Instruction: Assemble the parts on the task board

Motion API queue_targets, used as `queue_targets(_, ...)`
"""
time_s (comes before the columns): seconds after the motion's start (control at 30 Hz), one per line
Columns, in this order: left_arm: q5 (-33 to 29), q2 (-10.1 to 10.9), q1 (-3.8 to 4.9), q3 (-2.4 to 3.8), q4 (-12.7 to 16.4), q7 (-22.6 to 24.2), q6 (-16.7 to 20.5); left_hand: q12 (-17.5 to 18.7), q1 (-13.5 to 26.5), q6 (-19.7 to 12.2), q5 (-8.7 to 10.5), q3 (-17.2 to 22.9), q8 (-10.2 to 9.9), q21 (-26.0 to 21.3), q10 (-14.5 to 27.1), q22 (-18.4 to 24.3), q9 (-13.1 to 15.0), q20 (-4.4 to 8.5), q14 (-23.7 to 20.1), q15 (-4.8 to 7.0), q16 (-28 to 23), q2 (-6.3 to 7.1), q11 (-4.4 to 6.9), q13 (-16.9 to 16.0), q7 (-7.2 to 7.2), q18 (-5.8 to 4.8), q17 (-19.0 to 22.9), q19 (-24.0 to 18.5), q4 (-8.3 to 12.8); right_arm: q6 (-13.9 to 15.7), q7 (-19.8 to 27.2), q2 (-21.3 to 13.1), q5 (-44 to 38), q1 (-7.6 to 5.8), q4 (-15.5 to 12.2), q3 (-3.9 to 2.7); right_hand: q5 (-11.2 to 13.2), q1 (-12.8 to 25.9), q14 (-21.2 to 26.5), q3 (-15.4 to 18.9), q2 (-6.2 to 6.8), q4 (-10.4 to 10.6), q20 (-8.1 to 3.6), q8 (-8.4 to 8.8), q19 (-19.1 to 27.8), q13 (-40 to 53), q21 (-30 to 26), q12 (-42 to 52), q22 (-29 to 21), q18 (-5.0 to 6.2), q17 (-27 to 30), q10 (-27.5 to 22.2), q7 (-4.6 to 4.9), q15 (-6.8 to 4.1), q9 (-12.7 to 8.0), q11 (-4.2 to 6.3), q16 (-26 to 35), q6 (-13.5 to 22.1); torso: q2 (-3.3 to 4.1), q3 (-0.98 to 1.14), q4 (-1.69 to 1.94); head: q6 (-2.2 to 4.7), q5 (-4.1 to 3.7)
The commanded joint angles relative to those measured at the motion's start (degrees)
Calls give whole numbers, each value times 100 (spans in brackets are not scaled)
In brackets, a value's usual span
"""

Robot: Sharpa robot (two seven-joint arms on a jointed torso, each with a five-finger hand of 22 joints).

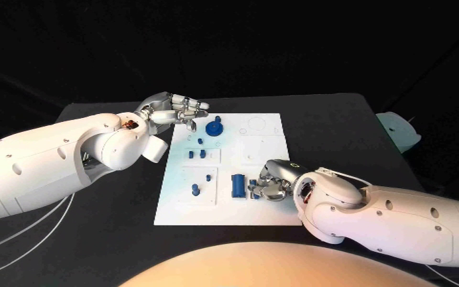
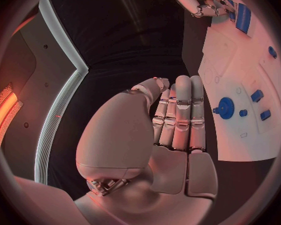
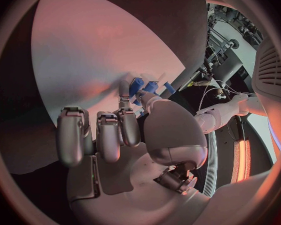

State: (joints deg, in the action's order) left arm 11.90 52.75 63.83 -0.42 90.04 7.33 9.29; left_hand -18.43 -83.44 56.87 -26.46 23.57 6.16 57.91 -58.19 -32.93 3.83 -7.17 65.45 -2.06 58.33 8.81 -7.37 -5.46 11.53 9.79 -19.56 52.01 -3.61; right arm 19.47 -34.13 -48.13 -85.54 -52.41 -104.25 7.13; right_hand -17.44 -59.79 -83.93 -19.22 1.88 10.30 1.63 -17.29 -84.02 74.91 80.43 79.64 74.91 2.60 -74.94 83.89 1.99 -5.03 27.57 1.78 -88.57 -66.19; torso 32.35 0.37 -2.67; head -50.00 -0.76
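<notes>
I see the task board (image 1: 270,211) at the middle of the black table (image 1: 335,128). My left hand (image 1: 175,110) hovers at the board's far left corner, fingers straight and together, holding nothing, beside the blue gear (image 1: 214,128). My right hand (image 1: 270,181) grips a small blue part (image 1: 257,185) near the board's right edge, beside a blue cylinder (image 1: 237,187).

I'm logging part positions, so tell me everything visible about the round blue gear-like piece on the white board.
The round blue gear-like piece is a toothed disc of what looks like plastic, with a short stub at its far edge. It sits flat on the white task board, near the far left corner, close beside the left hand. No finger visibly touches it.
</notes>
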Motion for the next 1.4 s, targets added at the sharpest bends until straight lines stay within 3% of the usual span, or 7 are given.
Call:
queue_targets(0.03, 17, -5, 3, 4, 5, 13, -106, -40, -43, -28, 9, -9, 28, -13, 30, 3, -1, -3, -17, -16, -21, -7, 6, -3, 8, 85, 7, -17, 28, 19, 52, 9, -106, 11, -46, 2, -27, 70, -558, 14, 0, 41, -54, -19, -276, 846, 27, 14, 1268, -76, -1278, 204, -29, -43, -5, 43, -34, -13, 4, -1, -1, 0, -7)
queue_targets(0.2, 17, -7, 3, 4, 5, 6, -113, -40, -39, -30, 9, -9, 27, -13, 32, 3, -1, -4, -18, -17, -22, -7, 4, -3, 9, 85, 7, -18, 26, 45, 51, 1, -122, 13, -31, 1, -74, 323, -557, 213, 37, 289, -53, -30, -271, 844, 14, -2, 1264, -74, -1275, 199, -24, -38, -11, 37, -32, -16, -1, -3, 5, 0, -20)
queue_targets(0.3, 17, -6, 3, 4, 2, 0, -116, -41, -34, -32, 10, -9, 27, -14, 36, 4, -1, -5, -19, -19, -24, -9, 3, -2, 11, 84, 9, -19, 23, 56, 49, -11, -136, 13, -5, 1, -608, 538, -556, 577, 107, 561, -61, -47, -267, 848, 7, -14, 1262, -73, -1272, 196, -32, -44, -12, 43, -31, -17, 2, -2, 3, 0, -10)
queue_targets(0.37, 17, -5, 3, 4, 3, -3, -119, -41, -34, -32, 10, -9, 27, -14, 36, 4, -1, -5, -19, -19, -24, -9, 3, -2, 11, 84, 9, -19, 23, 57, 48, -19, -145, 13, 6, 1, -621, 583, -555, 709, 115, 612, -62, -50, -265, 844, 1, -25, 1260, -71, -1269, 192, -31, -44, -13, 41, -29, -13, 3, -3, 2, 0, -7)
queue_targets(0.83, 18, 10, 2, 4, 4, -20, -132, -43, -27, -37, 10, -9, 26, -15, 42, 5, -2, -7, -21, -21, -26, -8, 1, -1, 12, 84, 10, -21, 19, 50, 81, -244, -225, 14, -237, 0, -617, 391, -555, 900, 92, 549, -64, -60, -264, 845, 0, -37, 1260, -71, -1272, 189, -35, -47, -14, 45, -31, 1, -1, -2, 1, 0, -20)
queue_targets(1.07, 18, 8, 2, 3, -9, -19, -137, -43, -27, -37, 10, -9, 26, -15, 42, 5, -2, -7, -21, -21, -26, -8, 1, -1, 12, 84, 10, -21, 19, -206, 181, -432, -112, 20, -464, 1, -628, 214, -558, 1012, 97, 495, -65, -67, -270, 851, 19, -35, 1265, -75, -1282, 192, -35, -49, -15, 46, -36, 10, -6, -8, -7, 0, -30)
queue_targets(1.4, 18, 5, 2, 3, -12, -19, -136, -43, -27, -37, 10, -9, 26, -15, 42, 5, -2, -7, -21, -21, -26, -8, 1, -1, 12, 84, 10, -21, 19, -361, 200, -453, -33, 34, -448, 2, -628, 51, -558, 1108, 106, 437, -65, -74, -272, 856, 26, -36, 1267, -76, -1285, 193, -36, -49, -17, 46, -37, 16, 5, -5, 7, 0, -28)
